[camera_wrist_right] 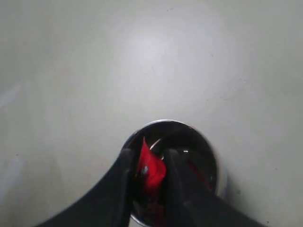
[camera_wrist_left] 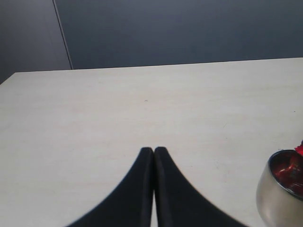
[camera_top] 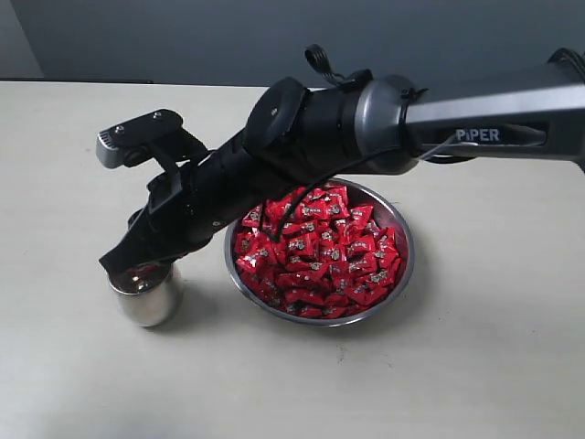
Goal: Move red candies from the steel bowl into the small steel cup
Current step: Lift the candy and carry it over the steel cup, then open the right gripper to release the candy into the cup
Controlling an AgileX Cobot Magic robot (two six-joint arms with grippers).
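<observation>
My right gripper (camera_wrist_right: 149, 155) has its jaws narrowed on 1 red candy (camera_wrist_right: 152, 171), pinched between the 2 black fingers (camera_wrist_right: 124, 175). The small steel cup (camera_wrist_right: 208, 156) lies straight below the fingertips and its mouth rings them in the right wrist view. I judge the release needs only an opening, with no sideways shift. The candy's long axis runs along my fingers, down into the cup.

The exterior view hides that candy, because my arm covers the cup's mouth. It does show the steel bowl (camera_top: 403, 240) just beside the cup, heaped with red candies (camera_top: 315, 251).

My left gripper (camera_wrist_left: 154, 151) has its jaws pressed together and empty over the bare table (camera_wrist_left: 94, 118). The cup is off to its side, so the right arm is nearer.
</observation>
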